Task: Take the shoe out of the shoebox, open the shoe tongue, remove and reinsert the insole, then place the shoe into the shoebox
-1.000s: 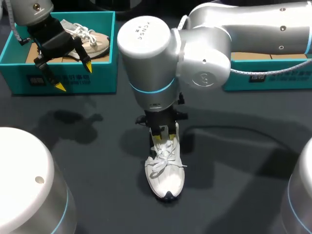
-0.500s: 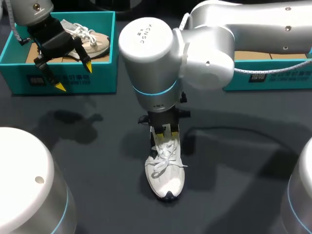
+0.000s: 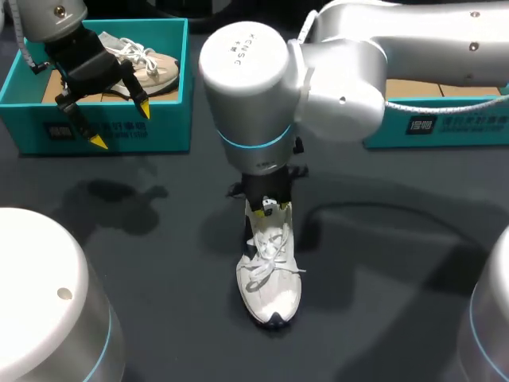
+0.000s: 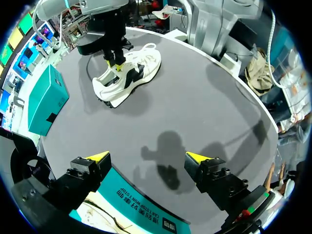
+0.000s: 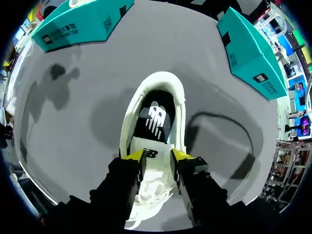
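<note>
A white shoe point(image 3: 270, 278) lies on the dark table, toe toward the near edge. In the right wrist view the shoe point(image 5: 181, 105) shows its black insole point(image 5: 155, 119) inside. My right gripper point(image 5: 157, 155) hangs over the tongue point(image 5: 150, 146), its fingers slightly apart with the tongue's top edge between them. From above, my right arm hides most of the right gripper point(image 3: 266, 208). It also shows as the right gripper point(image 4: 115, 63) over the shoe point(image 4: 129, 78). My left gripper point(image 3: 119, 125) hovers wide open over the front wall of the left shoebox point(image 3: 103, 131), holding nothing.
The left shoebox holds a second, beige shoe point(image 3: 147, 68). Another teal shoebox point(image 3: 445, 119) stands at the back right. Both boxes point(image 5: 78, 22) point(image 5: 251, 53) lie beyond the shoe's heel. Bare table surrounds the shoe.
My right arm has drawn back and up a little, and its fingers have spread slightly. The shoe and my left arm have not moved.
</note>
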